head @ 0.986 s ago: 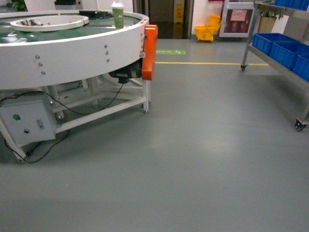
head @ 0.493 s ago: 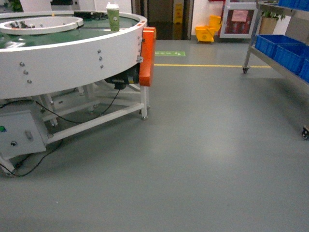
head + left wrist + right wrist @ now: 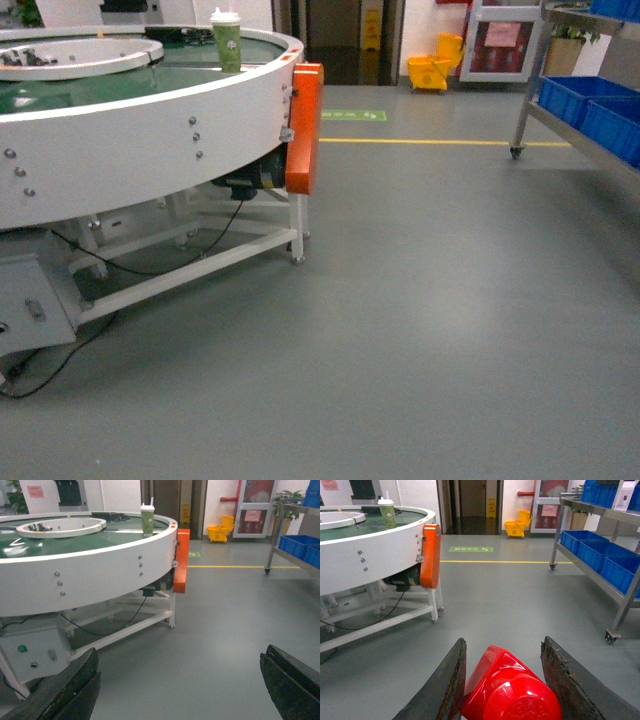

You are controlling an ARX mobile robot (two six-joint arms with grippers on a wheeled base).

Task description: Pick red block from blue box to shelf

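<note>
Shelf [image 3: 600, 565] bearing blue crates [image 3: 600, 550]

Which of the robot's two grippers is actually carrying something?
The right gripper: the red block sits between its fingers. The left gripper is open, nothing between.

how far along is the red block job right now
Done: the red block is out of its box, sitting between the right gripper fingers. In hand: carrying it over open floor. Left: reaching the shelf on the right and placing it. The left gripper is open and empty.
</note>
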